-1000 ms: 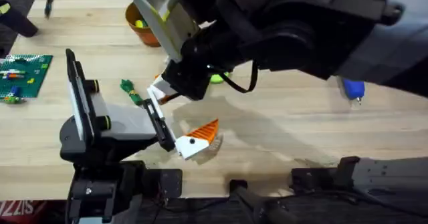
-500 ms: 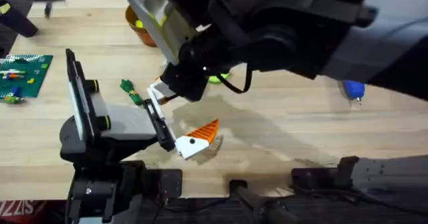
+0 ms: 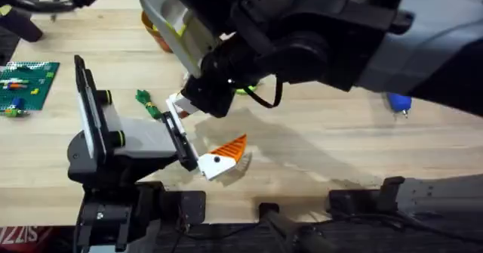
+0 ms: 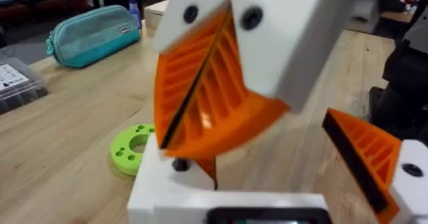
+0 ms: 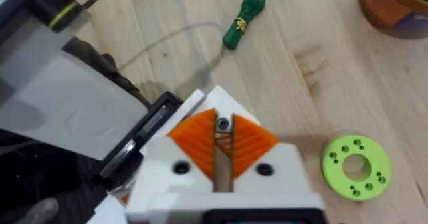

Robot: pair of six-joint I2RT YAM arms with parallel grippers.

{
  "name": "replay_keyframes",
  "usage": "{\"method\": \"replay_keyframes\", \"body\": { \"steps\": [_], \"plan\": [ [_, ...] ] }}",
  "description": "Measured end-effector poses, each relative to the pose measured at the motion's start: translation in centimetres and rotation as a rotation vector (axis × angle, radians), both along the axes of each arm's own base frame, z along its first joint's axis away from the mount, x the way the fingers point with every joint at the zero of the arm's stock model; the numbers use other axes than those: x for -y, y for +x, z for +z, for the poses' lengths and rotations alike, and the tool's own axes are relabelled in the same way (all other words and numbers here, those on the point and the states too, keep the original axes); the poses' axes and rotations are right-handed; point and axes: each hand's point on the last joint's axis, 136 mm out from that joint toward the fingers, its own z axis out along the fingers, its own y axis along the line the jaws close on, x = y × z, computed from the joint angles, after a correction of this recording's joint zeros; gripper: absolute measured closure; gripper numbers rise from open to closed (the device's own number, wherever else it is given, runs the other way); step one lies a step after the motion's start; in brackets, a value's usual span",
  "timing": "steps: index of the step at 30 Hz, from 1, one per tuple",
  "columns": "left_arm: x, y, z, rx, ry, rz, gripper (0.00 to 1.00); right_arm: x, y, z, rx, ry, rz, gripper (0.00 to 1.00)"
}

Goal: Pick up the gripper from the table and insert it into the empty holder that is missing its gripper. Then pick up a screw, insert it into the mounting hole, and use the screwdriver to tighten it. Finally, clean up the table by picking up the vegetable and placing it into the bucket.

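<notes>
Right wrist: right hand (image 5: 223, 158) clamped on screw (image 5: 222, 124), vegetable (image 5: 242, 20) well beyond.

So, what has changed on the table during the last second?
The right arm has shifted a little toward the left and near side, and now hides more of the bucket. The vegetable, the screwdriver, the left arm and the orange-tipped white block at its front stayed where they were.

vegetable (image 5: 242, 20): dark green, yellow band
ring (image 5: 356, 166): lime green, dotted with small holes
bucket (image 5: 394, 7): orange
screwdriver (image 3: 398, 100): bright blue handle
right gripper (image 5: 222, 150): white blocks, orange ribbed pads
table (image 3: 339, 140): pale wood grain
</notes>
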Motion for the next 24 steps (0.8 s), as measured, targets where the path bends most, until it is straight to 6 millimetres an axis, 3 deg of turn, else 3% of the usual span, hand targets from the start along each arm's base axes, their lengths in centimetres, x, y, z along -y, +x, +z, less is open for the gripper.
{"method": "replay_keyframes", "body": {
  "steps": [3,10,11,15,17,21,24],
  "plan": [
    [0.0,0.0,0.0,-0.001,0.000,0.000,0.015,-0.1,0.0,-0.1,-0.001,0.001,-0.001,0.715],
    [0.0,0.0,0.0,-0.001,0.000,0.000,0.014,-0.2,0.0,0.0,-0.001,0.003,-0.001,0.434],
    [0.0,0.0,0.0,-0.002,-0.001,0.000,0.028,-0.2,0.0,0.0,0.003,0.003,0.000,0.337],
    [-0.1,0.2,0.0,-0.004,-0.001,0.012,0.629,0.1,0.4,0.1,0.010,-0.001,-0.013,0.048],
    [-0.1,0.2,0.0,0.001,0.001,0.013,0.941,0.3,0.5,0.3,0.015,0.000,-0.016,0.012],
    [-0.1,0.1,0.0,0.004,0.002,0.008,0.985,0.9,0.3,1.3,0.021,0.011,-0.021,0.009],
    [-0.1,0.1,0.0,0.004,0.002,0.008,0.986,3.2,0.8,2.6,0.033,0.001,-0.077,0.009]
  ]
}}
